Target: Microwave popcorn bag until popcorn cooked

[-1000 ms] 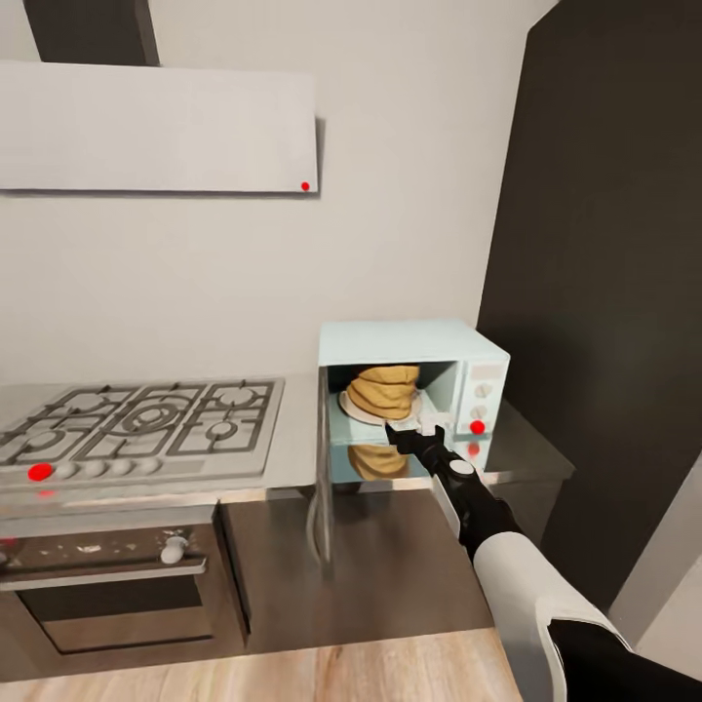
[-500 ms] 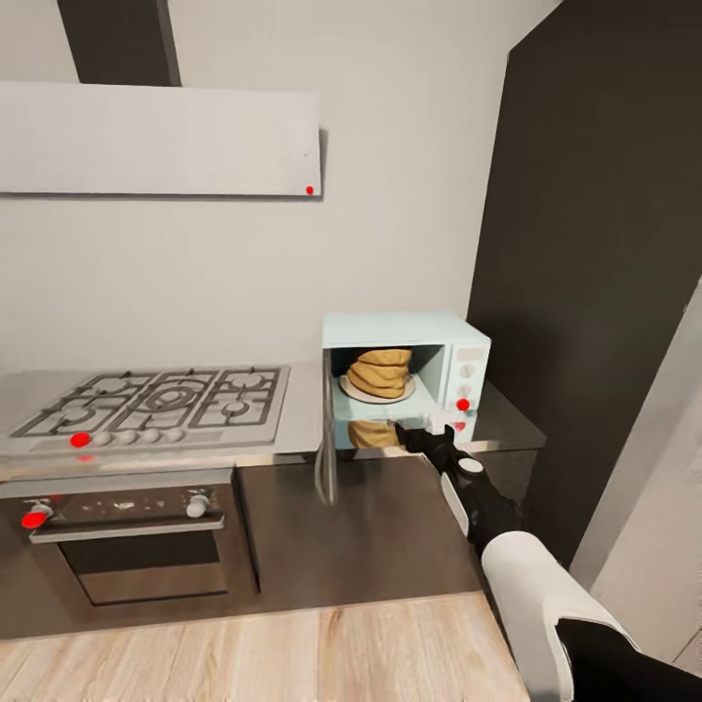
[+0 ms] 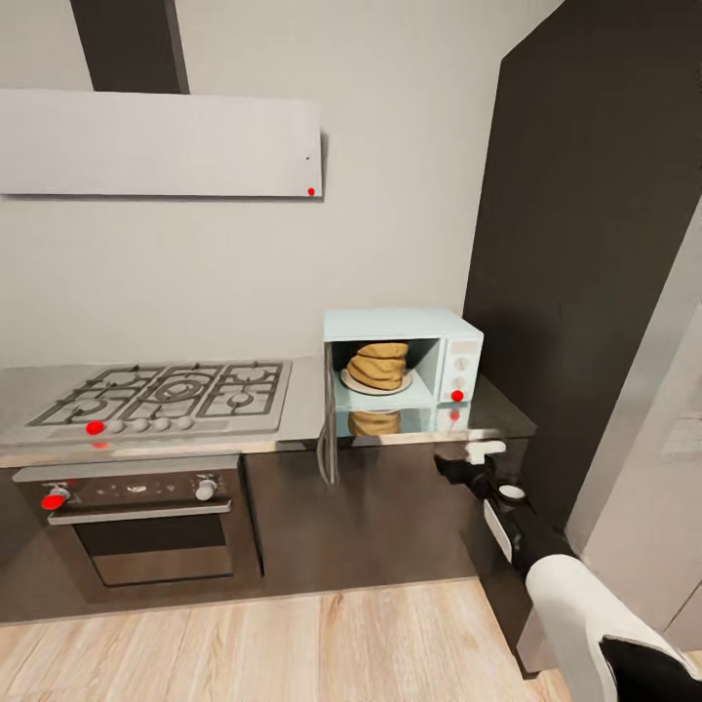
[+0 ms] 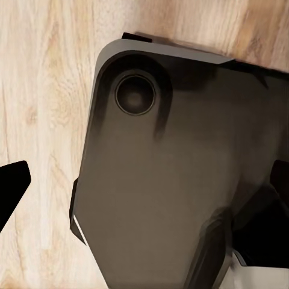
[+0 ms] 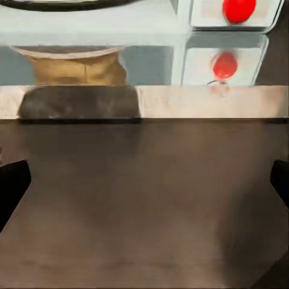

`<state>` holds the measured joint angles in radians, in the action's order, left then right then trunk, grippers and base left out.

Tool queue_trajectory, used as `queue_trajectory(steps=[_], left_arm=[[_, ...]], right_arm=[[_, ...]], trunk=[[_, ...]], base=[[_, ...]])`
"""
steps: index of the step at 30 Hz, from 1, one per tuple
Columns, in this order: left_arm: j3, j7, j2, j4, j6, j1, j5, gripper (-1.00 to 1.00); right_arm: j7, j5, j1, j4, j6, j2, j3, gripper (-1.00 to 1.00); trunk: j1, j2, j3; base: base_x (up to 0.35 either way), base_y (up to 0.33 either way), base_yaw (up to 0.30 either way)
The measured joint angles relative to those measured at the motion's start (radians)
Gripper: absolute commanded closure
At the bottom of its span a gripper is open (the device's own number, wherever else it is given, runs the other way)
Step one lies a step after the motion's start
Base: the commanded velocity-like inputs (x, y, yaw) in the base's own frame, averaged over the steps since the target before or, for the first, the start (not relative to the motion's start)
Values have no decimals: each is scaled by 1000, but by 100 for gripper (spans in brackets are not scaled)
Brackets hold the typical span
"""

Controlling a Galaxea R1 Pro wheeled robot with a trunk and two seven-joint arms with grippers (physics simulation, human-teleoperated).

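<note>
Writing and labels: we are finding no readable lettering anywhere; the microwave (image 3: 402,363) panel is carrying only two pale dials and a red round button (image 3: 456,395), too small to show any marks.
Popcorn bag: the popcorn bag (image 3: 378,364) is sitting inside the open microwave, on a white plate (image 3: 351,383), right of centre in the head view; its tan reflection is showing on the countertop (image 3: 302,409) just below.
Microwave door: the door (image 3: 328,439) is hanging open at the left side of the oven, seen nearly edge-on.
Right arm: our right arm is reaching up from the lower right corner of the head view, white sleeve lowest, then black forearm, with the right gripper (image 3: 470,458) sitting below the countertop edge, in front of the dark cabinet (image 3: 390,517) and apart from the microwave.
Right jaws: in the right wrist view the two dark fingertips (image 5: 12,186) are standing wide apart at either edge of the frame, released, with nothing between them; beyond them we are looking at the cabinet face, the counter edge and the red button (image 5: 239,8).
Left gripper: in the left wrist view the left gripper (image 4: 144,186) is showing one dark fingertip at each edge, spread and empty, over a dark grey part of our base (image 4: 168,168) and the wooden floor (image 4: 42,90).
Surroundings: a gas hob (image 3: 171,390) is lying at centre left, a built-in oven (image 3: 136,526) under it.
</note>
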<state>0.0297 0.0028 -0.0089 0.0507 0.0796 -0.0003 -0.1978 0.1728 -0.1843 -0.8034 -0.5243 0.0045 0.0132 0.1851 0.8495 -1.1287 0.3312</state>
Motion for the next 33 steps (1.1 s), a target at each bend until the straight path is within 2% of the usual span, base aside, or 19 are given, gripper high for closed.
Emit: queue_trajectory(steps=[3, 7, 9, 10, 14, 17, 19, 24, 30, 33], left_arm=[[-1, 0, 0, 0, 0, 0, 0, -100], [-1, -1, 0, 0, 0, 0, 0, -100], [-2, -1, 0, 0, 0, 0, 0, -100], [-2, -1, 0, 0, 0, 0, 0, -100], [-4, -1, 1, 14, 1, 0, 2, -100], [-4, 2, 2, 112, -8, 0, 1, -100], [-4, 3, 2, 150, -10, 0, 1, -100], [-4, 6, 12, 165, -11, 0, 2, -100], [-5, 6, 10, 114, -5, 0, -3, -100], [-1, 5, 5, 82, -2, 0, -3, -100]], right_arm=[[-4, -6, 26, 151, -6, 3, 0, -100], [-6, -8, 31, 432, -11, 59, -5, -100], [-7, -6, 36, 525, -13, 68, -6, -100], [-7, -6, 63, 542, -11, 68, -7, -100], [-38, -4, 242, 554, -11, 59, -8, -100], [-49, -3, 334, 554, -29, 62, -7, -100], [-52, -4, 358, 554, -34, 66, -7, -100], [-59, -2, 438, 554, -34, 70, -7, -100], [-86, 4, 576, 555, -35, 62, -6, -100], [-87, 5, 600, 555, -38, 58, -5, -100]], trunk=[[0, 0, 0], [0, 0, 0], [0, 0, 0], [0, 0, 0], [0, 0, 0], [0, 0, 0], [0, 0, 0], [0, 0, 0], [0, 0, 0], [0, 0, 0]], base=[[0, 0, 0], [0, 0, 0], [0, 0, 0], [0, 0, 0], [0, 0, 0], [0, 0, 0], [0, 0, 0], [0, 0, 0], [0, 0, 0], [58, 0, 0]])
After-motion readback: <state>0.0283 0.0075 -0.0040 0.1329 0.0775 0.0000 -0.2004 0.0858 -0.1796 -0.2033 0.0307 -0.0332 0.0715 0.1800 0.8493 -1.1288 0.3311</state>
